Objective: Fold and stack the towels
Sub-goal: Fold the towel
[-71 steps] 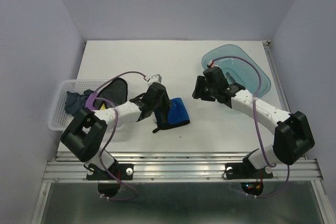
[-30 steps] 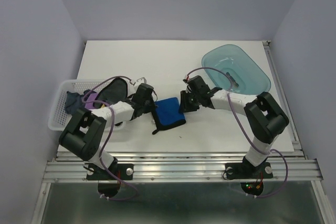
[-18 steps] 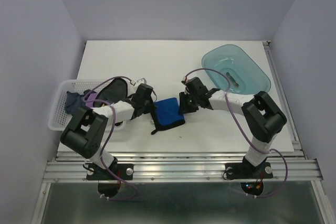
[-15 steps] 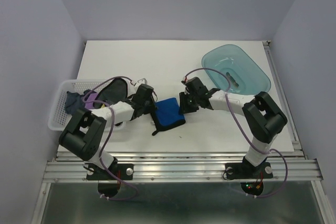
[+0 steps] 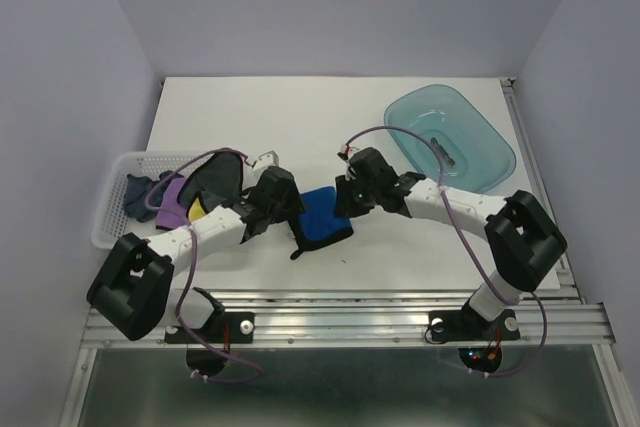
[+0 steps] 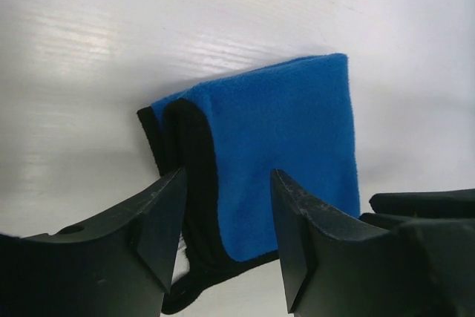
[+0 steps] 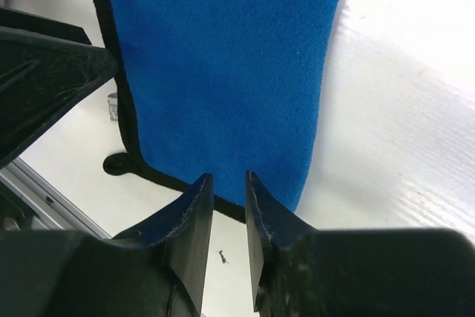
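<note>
The bright blue towel (image 5: 322, 215) looks soft and light and should sag; I would pinch its black-edged corner. It lies folded on the table (image 5: 300, 117) between the arms, left gripper (image 6: 226, 191) fingers apart over its edge, right gripper (image 7: 223, 187) fingers almost together, gripping nothing.

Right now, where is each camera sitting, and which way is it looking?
Top: above and behind, looking down at the table; left arm and right arm show.
Left wrist: on the left arm, facing the towel past its left end effector.
Right wrist: on the right arm, facing the towel past the right end effector.
Shared: the towel.
</note>
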Available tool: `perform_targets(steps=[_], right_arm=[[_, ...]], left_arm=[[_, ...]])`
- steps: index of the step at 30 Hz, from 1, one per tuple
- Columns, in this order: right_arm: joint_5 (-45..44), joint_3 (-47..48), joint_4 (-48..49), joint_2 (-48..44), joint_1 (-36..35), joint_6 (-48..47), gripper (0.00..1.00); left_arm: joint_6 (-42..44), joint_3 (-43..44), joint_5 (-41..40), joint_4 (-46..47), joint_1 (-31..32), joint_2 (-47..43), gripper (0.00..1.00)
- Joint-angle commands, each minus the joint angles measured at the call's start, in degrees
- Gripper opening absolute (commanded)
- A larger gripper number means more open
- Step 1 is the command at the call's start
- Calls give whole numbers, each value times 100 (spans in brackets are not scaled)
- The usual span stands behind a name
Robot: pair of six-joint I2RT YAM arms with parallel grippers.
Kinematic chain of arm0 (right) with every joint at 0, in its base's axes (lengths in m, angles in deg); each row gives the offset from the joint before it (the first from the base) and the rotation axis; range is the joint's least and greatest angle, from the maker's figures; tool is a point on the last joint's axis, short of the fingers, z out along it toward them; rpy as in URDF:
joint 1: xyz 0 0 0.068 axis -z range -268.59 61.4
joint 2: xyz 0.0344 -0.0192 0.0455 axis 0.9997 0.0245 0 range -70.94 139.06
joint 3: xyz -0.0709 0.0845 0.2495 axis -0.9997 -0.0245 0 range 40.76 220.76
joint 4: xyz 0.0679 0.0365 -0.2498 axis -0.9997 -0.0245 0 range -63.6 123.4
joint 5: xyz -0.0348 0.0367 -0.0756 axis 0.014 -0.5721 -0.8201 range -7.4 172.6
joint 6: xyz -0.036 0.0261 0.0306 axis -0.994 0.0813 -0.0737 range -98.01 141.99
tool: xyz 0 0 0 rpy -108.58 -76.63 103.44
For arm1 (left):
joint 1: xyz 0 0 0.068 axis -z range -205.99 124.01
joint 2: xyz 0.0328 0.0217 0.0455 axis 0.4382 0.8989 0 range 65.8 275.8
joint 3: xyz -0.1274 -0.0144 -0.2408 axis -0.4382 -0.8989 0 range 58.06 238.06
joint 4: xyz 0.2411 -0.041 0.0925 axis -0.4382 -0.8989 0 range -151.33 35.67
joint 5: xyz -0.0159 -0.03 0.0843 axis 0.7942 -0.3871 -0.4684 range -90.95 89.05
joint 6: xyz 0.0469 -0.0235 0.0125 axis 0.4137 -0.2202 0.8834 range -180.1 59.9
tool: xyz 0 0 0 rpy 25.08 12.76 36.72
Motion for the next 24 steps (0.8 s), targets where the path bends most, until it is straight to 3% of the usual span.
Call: perform_targets(steps=[1, 11, 17, 22, 24], right_arm=[[-55, -200, 191, 70, -162, -22, 29], [-20, -684, 464, 395, -171, 295, 29], [-11, -579, 386, 352, -232, 207, 30], [-344, -175, 122, -78, -232, -135, 41], [-921, 80, -9, -289, -232, -241, 55]], left_arm=[[-201, -252, -130, -86, 43, -100, 60], [-289, -604, -7, 317, 69, 366, 58], [-96, -473, -24, 477, 60, 647, 36], [387, -314, -156, 634, 69, 762, 24], [694, -314, -130, 871, 60, 788, 20]])
